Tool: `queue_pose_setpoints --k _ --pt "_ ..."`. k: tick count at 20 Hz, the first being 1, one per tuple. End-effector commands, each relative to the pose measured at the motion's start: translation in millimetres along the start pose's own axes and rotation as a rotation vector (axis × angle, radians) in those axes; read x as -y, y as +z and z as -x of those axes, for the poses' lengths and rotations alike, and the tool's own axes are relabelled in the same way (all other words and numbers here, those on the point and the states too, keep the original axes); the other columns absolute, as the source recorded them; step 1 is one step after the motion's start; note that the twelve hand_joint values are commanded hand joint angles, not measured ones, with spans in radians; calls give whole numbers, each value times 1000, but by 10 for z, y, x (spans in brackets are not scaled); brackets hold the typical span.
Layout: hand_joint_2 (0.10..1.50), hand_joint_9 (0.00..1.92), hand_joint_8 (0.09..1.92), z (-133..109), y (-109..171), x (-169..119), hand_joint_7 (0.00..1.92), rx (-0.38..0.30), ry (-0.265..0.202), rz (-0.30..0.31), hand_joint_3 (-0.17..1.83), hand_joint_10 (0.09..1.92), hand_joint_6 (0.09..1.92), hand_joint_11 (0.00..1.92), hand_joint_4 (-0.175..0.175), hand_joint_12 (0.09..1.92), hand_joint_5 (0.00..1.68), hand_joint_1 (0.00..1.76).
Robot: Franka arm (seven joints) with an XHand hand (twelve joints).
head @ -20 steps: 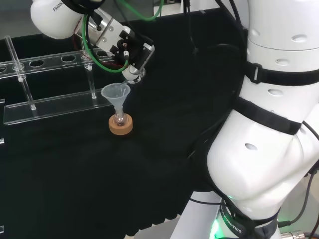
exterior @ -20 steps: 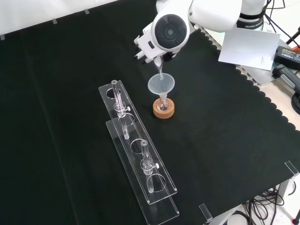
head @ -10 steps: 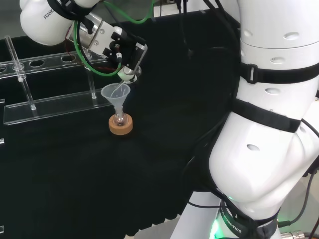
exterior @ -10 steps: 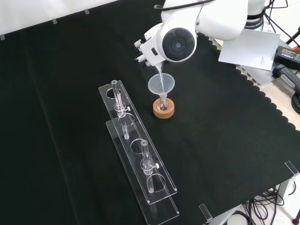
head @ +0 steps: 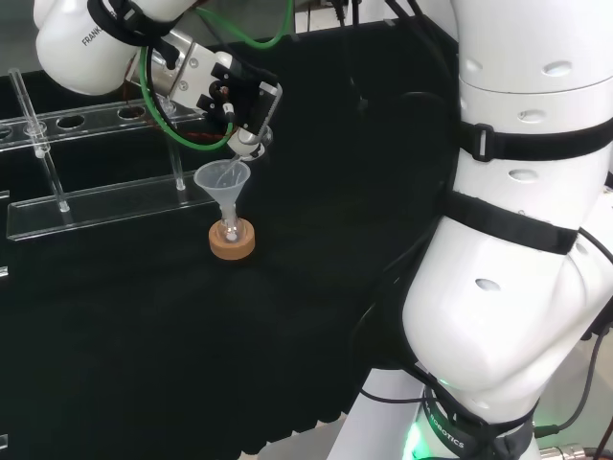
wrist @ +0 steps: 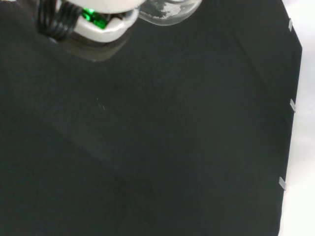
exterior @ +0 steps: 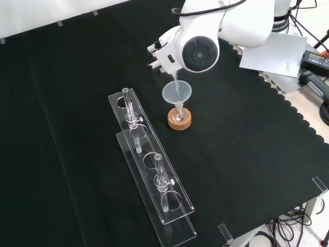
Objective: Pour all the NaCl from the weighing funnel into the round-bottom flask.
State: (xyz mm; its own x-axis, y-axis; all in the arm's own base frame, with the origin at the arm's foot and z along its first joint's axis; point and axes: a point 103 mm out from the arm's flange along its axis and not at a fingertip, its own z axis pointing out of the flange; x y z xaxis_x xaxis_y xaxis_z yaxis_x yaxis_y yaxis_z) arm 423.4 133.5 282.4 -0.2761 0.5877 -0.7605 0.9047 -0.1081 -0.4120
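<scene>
In the head view the arm's big white links (head: 517, 240) fill the near right side, and the arm reaches over the black cloth (head: 316, 316) to the far left, where the hand (head: 235, 96) hangs tilted downward above the glassware. In the front view a white link with a round grey cap (exterior: 198, 51) stands before most of the hand (exterior: 162, 51), so little of it shows there.

The fingers are curled round a clear weighing funnel (head: 245, 146), and its thin spout (exterior: 176, 86) slants down into the mouth of a wide clear funnel (exterior: 177, 94). How much of the glass the fingers cover is hard to make out. Whether any salt lies in the weighing funnel or in the flask cannot be told.

The wide funnel stands upright in the neck of a small round-bottom flask (head: 229, 231), which sits on a cork ring (exterior: 179, 120). This set is directly below the hand. Beyond it in the head view, to its left in the front view, stands a clear rack (exterior: 154, 175) with upright glass tubes (exterior: 129, 110).

In the wrist view a blurred white part of the hand (wrist: 98, 19) and a bit of clear glass (wrist: 170, 10) show over the cloth.
</scene>
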Motion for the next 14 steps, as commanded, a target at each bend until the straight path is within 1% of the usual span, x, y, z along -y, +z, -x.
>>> queue_pose_setpoints --k 1,6,12,14 --pt "707 1106 641 -15 -9 0 649 30 1 5 526 179 528 1002 175 908 1324 1126" --pt "707 1106 641 -4 6 2 647 54 8 -2 526 178 528 1004 175 907 1324 1126" --pt "706 1106 642 21 13 10 646 70 12 8 527 177 528 1005 175 906 1324 1126" --pt "706 1105 642 21 6 12 646 87 15 10 527 176 528 1006 175 905 1324 1126"
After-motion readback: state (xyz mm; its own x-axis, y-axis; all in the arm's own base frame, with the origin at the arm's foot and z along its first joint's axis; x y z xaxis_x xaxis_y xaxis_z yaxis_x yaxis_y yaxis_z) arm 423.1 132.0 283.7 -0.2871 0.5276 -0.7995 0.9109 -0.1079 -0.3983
